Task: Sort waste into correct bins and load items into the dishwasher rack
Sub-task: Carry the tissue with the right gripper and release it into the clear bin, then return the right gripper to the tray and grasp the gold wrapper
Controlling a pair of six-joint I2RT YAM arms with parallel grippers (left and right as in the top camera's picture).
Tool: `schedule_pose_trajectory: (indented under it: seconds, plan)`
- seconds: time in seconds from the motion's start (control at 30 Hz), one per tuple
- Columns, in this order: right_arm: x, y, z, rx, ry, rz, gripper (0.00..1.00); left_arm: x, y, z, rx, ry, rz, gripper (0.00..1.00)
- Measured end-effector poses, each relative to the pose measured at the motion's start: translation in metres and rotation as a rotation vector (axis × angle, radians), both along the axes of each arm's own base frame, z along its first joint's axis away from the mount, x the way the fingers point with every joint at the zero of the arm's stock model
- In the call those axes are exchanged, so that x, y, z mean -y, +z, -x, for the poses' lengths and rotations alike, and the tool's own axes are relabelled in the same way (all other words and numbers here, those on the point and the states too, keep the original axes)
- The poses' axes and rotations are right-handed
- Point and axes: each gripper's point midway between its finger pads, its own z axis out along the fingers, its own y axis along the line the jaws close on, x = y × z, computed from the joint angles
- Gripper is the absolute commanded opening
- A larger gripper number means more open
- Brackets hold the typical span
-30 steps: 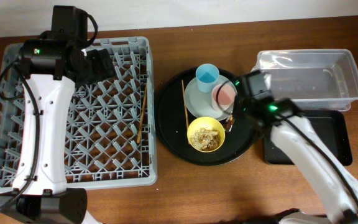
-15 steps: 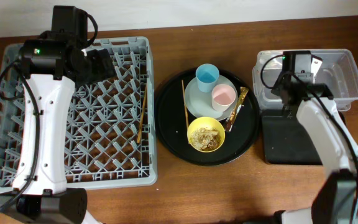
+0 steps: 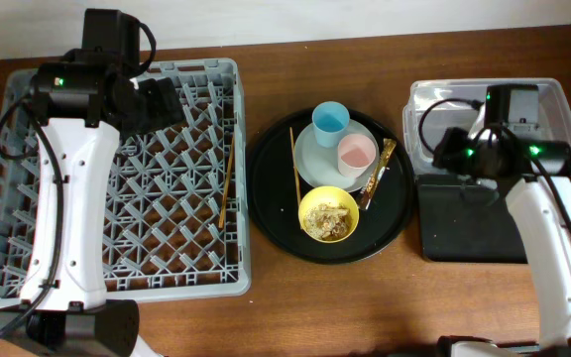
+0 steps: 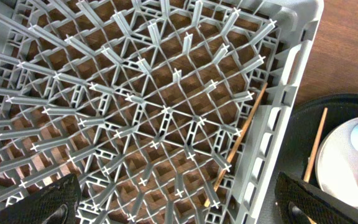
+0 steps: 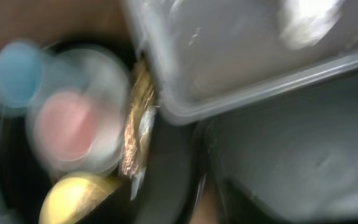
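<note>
The grey dishwasher rack [image 3: 117,188] fills the left, with one chopstick [image 3: 225,198] [image 4: 240,140] lying by its right wall. My left gripper [image 3: 157,99] [image 4: 179,208] hangs open and empty over the rack's lattice. A second chopstick [image 3: 293,169], the yellow bowl [image 3: 328,214] of scraps, pink cup [image 3: 357,152], blue cup [image 3: 330,119], plate [image 3: 310,164] and brown-gold wrapper [image 3: 377,174] [image 5: 135,121] are on the round tray. My right gripper [image 3: 451,149] is at the left end of the clear tub [image 3: 553,109], above the black tray [image 3: 474,228]. Its fingers do not show. A white blur, maybe the napkin [image 5: 306,18], lies in the tub.
The round black tray [image 3: 276,208] sits between the rack and the bins. The right wrist view is heavily blurred. Bare wooden table [image 3: 365,297] runs along the front. The rack's upright pegs [image 4: 166,118] stand under my left gripper.
My right arm has swung from the round tray, beside the pink cup, over to the clear tub. The left arm has not moved.
</note>
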Motion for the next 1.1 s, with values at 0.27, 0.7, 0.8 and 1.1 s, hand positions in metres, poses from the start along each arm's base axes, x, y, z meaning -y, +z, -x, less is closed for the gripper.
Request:
schedule_pose_trajectory:
  seconds: [0.27,0.7,0.8,1.1]
  plan:
    - [-0.071,-0.026,0.038,-0.150,0.168,-0.170,0.18,0.000,0.000,0.000,0.000,0.000,0.000,0.99]
    - [-0.112,-0.082,0.032,-0.085,0.158,-0.033,0.42,0.000,0.000,0.000,0.001,0.000,0.000,0.99]
    - [-0.110,-0.090,0.029,-0.076,0.143,-0.008,0.41,0.000,0.000,0.000,0.001,0.000,0.000,0.99]
    - [-0.102,-0.128,0.011,-0.081,0.081,0.047,0.41,0.000,0.000,0.000,0.001,0.001,0.000,0.99]
